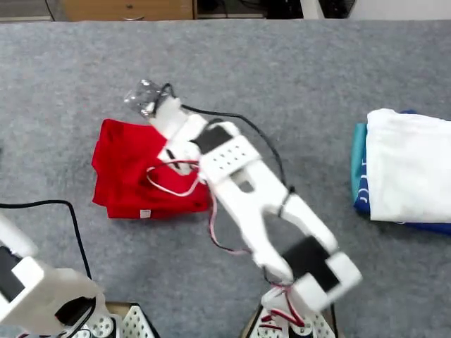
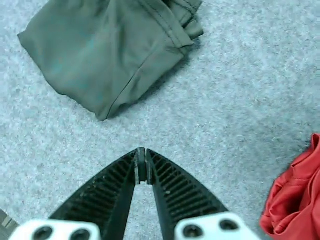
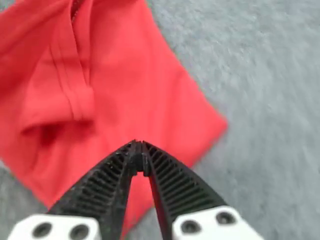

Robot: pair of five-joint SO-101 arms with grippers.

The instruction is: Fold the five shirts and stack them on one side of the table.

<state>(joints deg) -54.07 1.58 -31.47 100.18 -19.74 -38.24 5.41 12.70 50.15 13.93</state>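
A red shirt lies folded on the grey table left of centre. My right arm stretches across it from the front, and my right gripper sits over the shirt. In the right wrist view that gripper is shut with nothing in it, above the red shirt. My left gripper is shut and empty over bare table; a crumpled olive-green shirt lies beyond it and the red shirt shows to one side. The left arm stays at the front left corner.
A stack of folded shirts stands at the right edge of the table, a white one on top of blue and teal ones. Grey table surface lies open between the red shirt and the stack. Wooden furniture stands behind the table.
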